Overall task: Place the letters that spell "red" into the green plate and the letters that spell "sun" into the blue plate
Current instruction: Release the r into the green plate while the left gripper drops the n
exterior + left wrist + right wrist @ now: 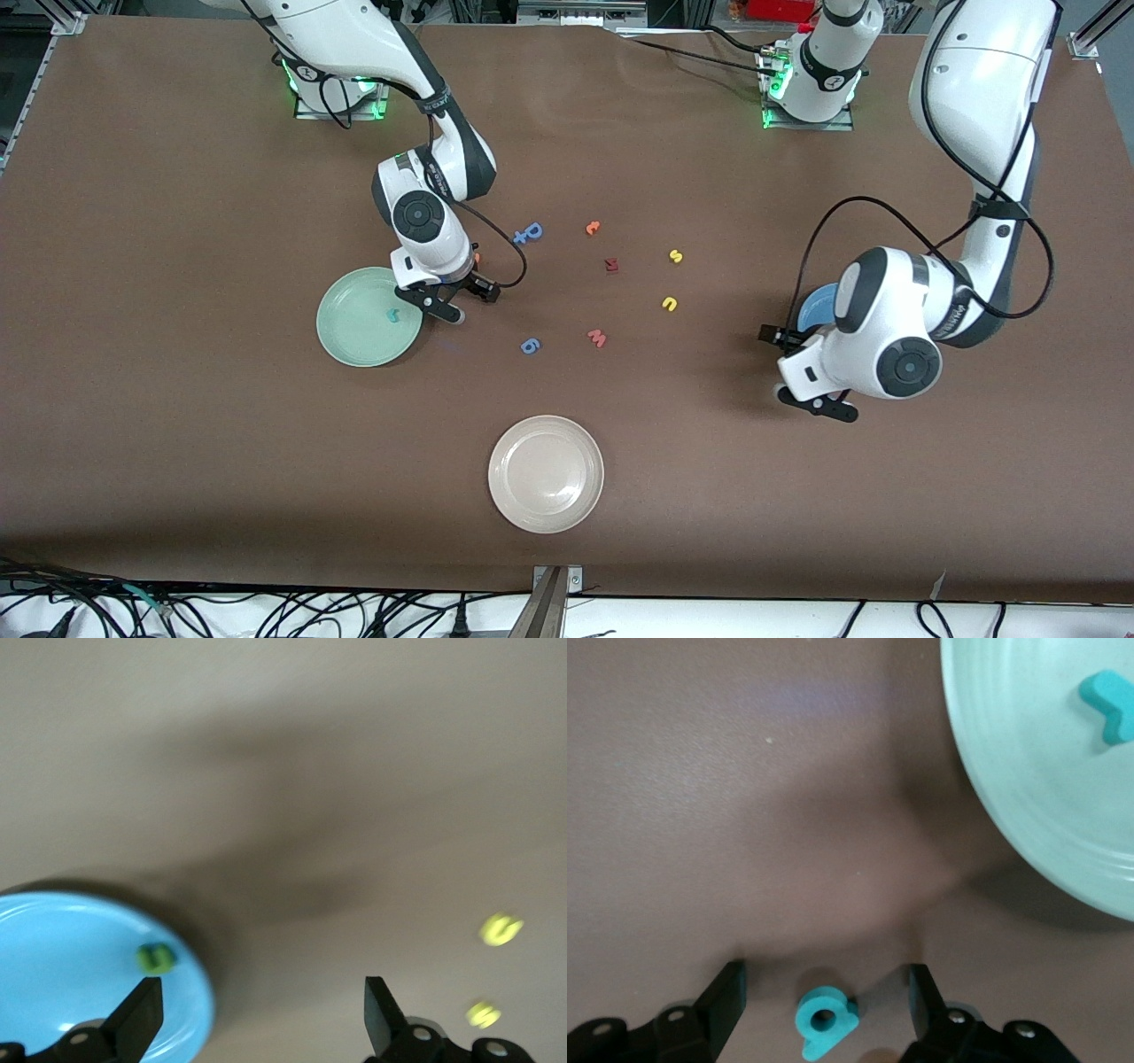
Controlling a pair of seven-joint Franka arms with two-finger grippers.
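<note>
Both grippers' jaws stand apart: right gripper (824, 997) straddles the teal "d" (825, 1021), left gripper (261, 1014) above brown table (177, 443); three plates.

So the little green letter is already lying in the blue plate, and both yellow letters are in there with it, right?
Not quite. The green letter does lie in the blue plate, but both yellow letters are on the bare table, as the left wrist view shows.
</note>
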